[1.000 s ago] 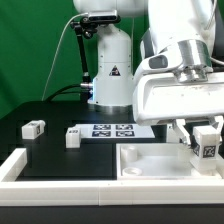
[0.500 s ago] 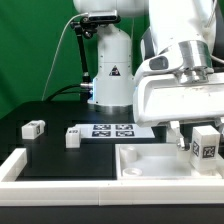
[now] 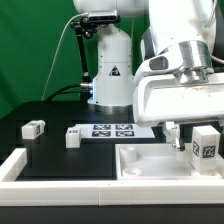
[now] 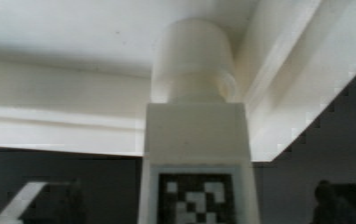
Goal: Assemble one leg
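The leg (image 3: 206, 146), a small white block with a black-and-white tag, stands upright at the right corner of the large white panel (image 3: 150, 160). My gripper (image 3: 198, 140) is open around it. One finger (image 3: 172, 134) stands apart from the leg on the exterior view's left; the other is hidden. In the wrist view the leg (image 4: 196, 140) sits midway between my fingertips (image 4: 189, 205), with a gap on each side. Its round peg end points at the panel (image 4: 68, 90).
Two more small white tagged legs (image 3: 33, 127) (image 3: 72, 136) lie on the black table at the exterior view's left. The marker board (image 3: 112, 130) lies behind the panel. The robot base (image 3: 110, 70) stands at the back. A white border (image 3: 18, 165) runs along the front.
The gripper's jaws have opened: the visible finger moved away from the leg toward the exterior view's left. The leg stays standing at the panel's corner.
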Controlling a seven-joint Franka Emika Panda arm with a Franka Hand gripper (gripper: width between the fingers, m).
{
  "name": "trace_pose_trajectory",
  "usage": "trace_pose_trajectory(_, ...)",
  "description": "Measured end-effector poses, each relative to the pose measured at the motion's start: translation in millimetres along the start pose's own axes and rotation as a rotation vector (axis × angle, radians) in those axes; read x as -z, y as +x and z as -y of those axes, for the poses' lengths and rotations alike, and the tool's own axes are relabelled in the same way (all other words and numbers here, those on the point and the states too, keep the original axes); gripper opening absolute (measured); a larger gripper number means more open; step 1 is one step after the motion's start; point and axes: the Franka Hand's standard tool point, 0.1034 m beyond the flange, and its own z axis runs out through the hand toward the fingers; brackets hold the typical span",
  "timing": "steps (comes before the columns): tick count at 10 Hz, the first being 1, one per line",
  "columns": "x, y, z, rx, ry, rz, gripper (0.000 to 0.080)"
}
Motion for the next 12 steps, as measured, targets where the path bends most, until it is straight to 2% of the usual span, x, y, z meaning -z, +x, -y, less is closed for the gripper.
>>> trace_pose_trajectory(2, 5.8, 4.7, -1.8, -0.002, 0.005, 0.028, 0.0649)
trace_pose_trajectory(3, 13.9, 13.9, -3.4, -0.002, 0.005, 0.030, 0.0649)
trace_pose_trajectory(4, 15.8, 16.0, -2.0, -0.002, 0.016, 0.070, 0.0649)
trace_pose_trajectory(6, 15.0, 19.1, -6.6, -0.006, 0.011, 0.066, 0.0649)
trace_pose_trajectory(7, 10.3, 11.5, -5.1, -0.010, 0.035, 0.183, 0.0649)
trace_pose_trajectory(9, 8.7, 14.6, -5.4, -0.023, 0.068, 0.340, 0.0649)
trace_pose_trajectory(12, 11.2, 12.5, 2.5, -0.030, 0.129, 0.596, 0.0649)
